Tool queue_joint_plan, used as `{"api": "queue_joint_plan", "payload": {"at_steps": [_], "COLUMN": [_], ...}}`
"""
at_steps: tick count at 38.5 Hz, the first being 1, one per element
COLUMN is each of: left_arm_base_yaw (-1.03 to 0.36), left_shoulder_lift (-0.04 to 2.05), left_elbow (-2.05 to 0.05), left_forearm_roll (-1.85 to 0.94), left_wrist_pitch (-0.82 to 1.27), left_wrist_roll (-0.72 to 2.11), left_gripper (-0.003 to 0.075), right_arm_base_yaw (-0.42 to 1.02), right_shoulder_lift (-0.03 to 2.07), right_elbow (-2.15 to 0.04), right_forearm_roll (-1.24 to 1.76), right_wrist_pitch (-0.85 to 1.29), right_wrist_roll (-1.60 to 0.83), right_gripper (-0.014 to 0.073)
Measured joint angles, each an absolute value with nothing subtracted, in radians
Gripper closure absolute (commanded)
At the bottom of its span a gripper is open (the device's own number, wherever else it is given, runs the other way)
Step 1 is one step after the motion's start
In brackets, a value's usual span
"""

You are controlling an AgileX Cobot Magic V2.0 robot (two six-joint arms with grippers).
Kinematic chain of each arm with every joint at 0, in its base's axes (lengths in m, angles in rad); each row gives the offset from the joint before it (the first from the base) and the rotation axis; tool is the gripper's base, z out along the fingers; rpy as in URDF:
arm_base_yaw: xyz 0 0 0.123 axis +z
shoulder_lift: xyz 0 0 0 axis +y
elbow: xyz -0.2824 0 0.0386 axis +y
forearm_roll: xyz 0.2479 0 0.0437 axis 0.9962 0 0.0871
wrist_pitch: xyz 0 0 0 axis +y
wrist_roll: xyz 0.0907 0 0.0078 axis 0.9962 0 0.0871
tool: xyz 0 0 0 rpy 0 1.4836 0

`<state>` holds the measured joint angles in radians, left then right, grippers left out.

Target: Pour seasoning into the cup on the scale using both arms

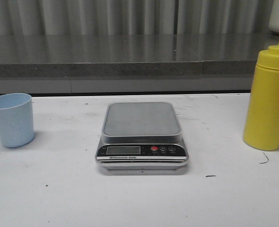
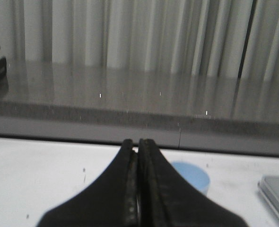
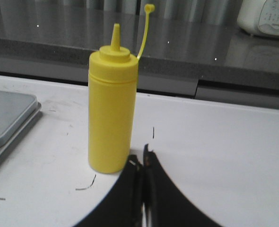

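1. Pale blue plastic describes the small handleless cup (image 1: 11, 119), standing upright at the far left of the white table (image 1: 54, 189), well apart from the scale and not yet on it.
2. We find the left gripper (image 2: 138, 146) with its fingers pressed together and empty, the cup's rim showing just beyond its tips.
3. The flat silver-grey digital scale (image 1: 142, 135) sits mid-table, platform bare, red button on its black front strip.
4. The tall yellow squeeze bottle of seasoning (image 1: 268, 104) stands upright at the far right, its cap dangling open on a tether.
5. The right gripper (image 3: 142, 158) is likewise closed on nothing, near the bottle's base.
6. Risks, in our judgement: closed fingers advancing could topple either light vessel; an off-centre cup placement may tip; squeezing the uncapped bottle in transit would spill.
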<state>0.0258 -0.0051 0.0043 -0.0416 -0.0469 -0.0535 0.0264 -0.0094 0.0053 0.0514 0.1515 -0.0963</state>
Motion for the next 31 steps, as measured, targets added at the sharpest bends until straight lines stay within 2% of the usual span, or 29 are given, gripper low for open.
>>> {"api": "queue_joint_plan", "payload": {"at_steps": [5,11,17,26,28,31], "left_arm_base_yaw": [0.026,0.026,0.026,0.026,0.026,0.026], "left_shoulder_lift": [-0.005,0.042,0.193,0.297,0.298,0.299], "left_elbow": [-0.028,-0.185,-0.322,-0.374,-0.374,-0.374], "left_forearm_roll": [-0.042,-0.044,-0.044,-0.044,-0.044,-0.044], "left_wrist_pitch": [-0.073,0.086,0.283,0.325,0.325,0.325], "left_wrist_roll": [-0.054,-0.054,-0.054,-0.054,-0.054,-0.054], "left_gripper": [0.0740,0.0740,0.0740,0.0739,0.0727,0.0645], "right_arm_base_yaw": [0.026,0.026,0.026,0.026,0.026,0.026], "right_shoulder_lift": [-0.009,0.005,0.136,0.274,0.278,0.280], "right_elbow": [-0.074,-0.211,-0.332,-0.369,-0.369,-0.369], "right_forearm_roll": [0.051,0.051,0.051,0.051,0.051,0.051], "right_wrist_pitch": [0.151,0.248,0.358,0.378,0.378,0.379], "right_wrist_roll": [-0.096,-0.089,-0.083,-0.083,-0.083,-0.083], "right_gripper": [0.0695,0.0695,0.0695,0.0691,0.0662,0.0565]}}
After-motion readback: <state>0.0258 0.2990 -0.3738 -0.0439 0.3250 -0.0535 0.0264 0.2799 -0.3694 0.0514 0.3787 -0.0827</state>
